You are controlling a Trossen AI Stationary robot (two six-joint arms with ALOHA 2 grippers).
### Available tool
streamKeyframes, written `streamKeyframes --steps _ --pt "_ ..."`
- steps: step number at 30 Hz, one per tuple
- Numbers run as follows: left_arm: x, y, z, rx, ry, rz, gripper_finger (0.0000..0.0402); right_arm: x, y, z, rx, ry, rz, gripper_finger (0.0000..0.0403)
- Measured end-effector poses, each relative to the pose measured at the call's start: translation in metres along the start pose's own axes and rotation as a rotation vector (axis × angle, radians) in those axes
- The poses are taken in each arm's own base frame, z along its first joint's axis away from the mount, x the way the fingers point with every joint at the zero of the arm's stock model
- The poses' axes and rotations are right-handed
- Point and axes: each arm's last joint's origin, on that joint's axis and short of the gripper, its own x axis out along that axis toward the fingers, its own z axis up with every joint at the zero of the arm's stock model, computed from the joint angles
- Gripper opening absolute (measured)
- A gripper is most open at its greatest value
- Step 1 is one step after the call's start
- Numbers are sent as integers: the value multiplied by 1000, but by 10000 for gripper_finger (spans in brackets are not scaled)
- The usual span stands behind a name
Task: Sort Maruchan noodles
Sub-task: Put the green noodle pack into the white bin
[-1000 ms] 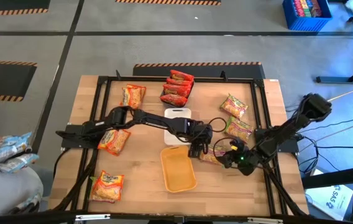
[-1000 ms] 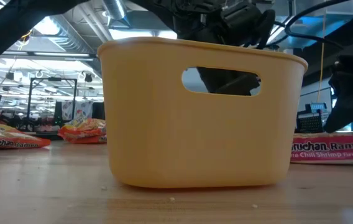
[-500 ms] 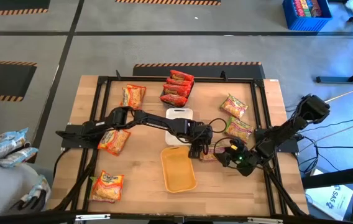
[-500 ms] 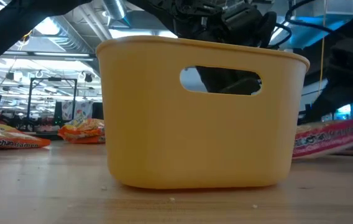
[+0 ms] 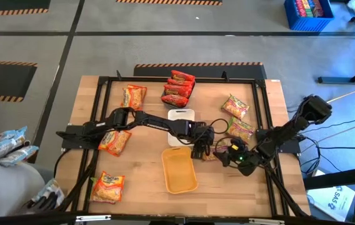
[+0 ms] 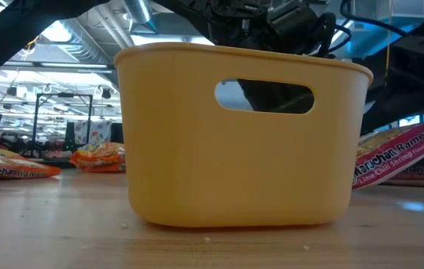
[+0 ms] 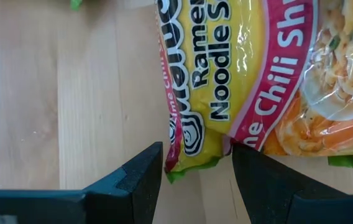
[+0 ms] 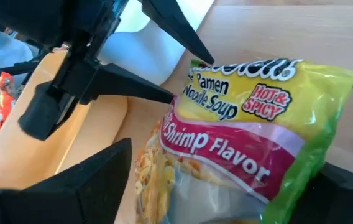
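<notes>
Mid-handover of lime chili shrimp packet [image 8: 238,149]: right gripper [image 5: 222,157] loosely around it, left gripper [image 7: 195,180] apart (needs closing).

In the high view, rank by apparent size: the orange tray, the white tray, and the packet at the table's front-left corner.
Largest to smallest:
1. Orange tray
2. Front-left packet
3. White tray, though the left arm covers part of it, so its rank against the packet is unsure.

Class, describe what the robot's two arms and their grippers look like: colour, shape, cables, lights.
Both arms are black, slim and jointed. The left gripper and right gripper each end in two flat, dark, wedge-shaped fingers. Black cables loop near the wrists, and a small green light glows on the right arm.
</notes>
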Motion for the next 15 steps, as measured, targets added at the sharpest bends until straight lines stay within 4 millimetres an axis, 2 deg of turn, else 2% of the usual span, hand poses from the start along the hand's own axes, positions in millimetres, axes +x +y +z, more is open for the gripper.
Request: streamKeyframes --steps 12,15 --pt "-3 -2 2 4 -10 14 188 4 2 4 -34 10 -5 154" --pt "-5 -3 4 15 -7 13 188 3 3 4 -64 12 4 124"
